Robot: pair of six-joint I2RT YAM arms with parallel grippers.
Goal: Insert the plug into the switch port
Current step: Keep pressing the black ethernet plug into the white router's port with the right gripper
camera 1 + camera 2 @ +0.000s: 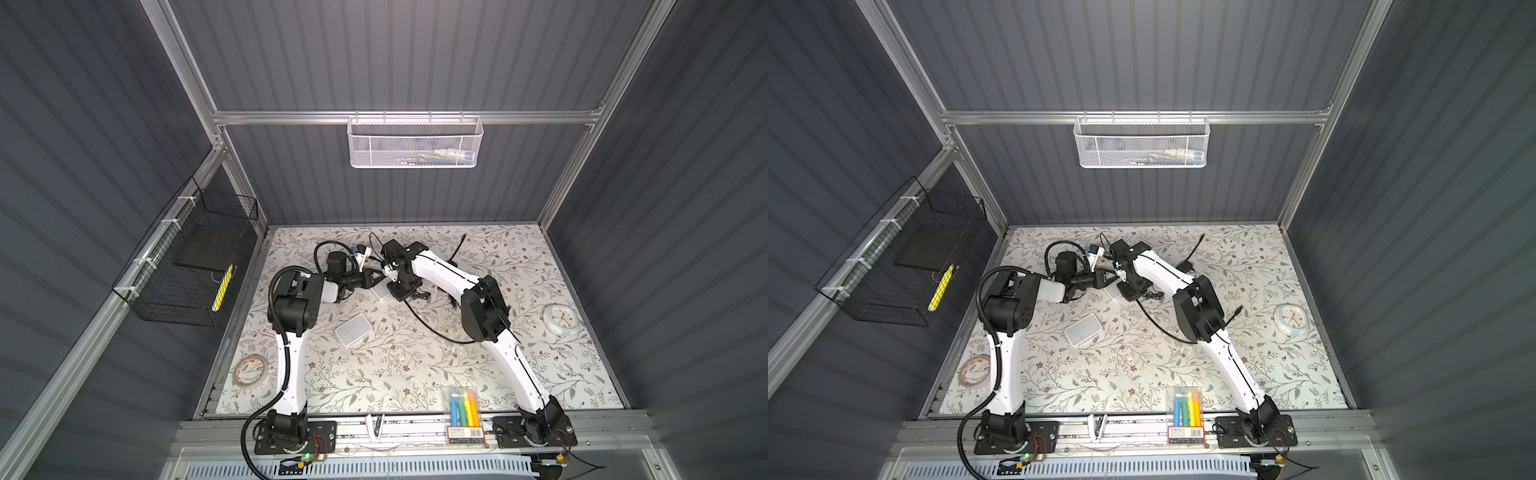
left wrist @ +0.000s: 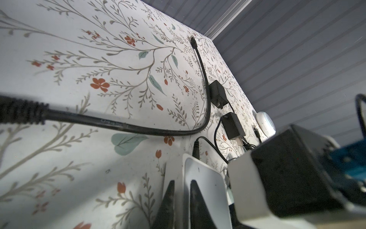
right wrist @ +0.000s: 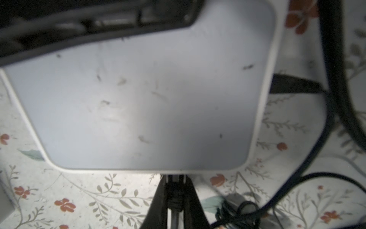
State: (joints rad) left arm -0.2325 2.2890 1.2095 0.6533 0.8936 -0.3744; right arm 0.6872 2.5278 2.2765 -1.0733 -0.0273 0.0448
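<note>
Bracing is mattering most: with the switch [image 3: 138, 99] resting toward the back of the table [image 1: 415, 374], the left claw [image 2: 182, 181], still part open at its rim, should be holding firm while the right claw [image 3: 175, 180], grasping the plug [image 3: 175, 198] against the switch's edge, is pushing straight. Left arm [image 1: 291, 365] and right arm [image 1: 519, 365] are bending inward, wrists low.

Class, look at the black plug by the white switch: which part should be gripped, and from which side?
I would grip the plug on its ribbed black body, behind the tip, coming from its rear. It is slim there, with two opposite sides to pinch, as the right gripper does; that leaves the tip free, facing the switch.
</note>
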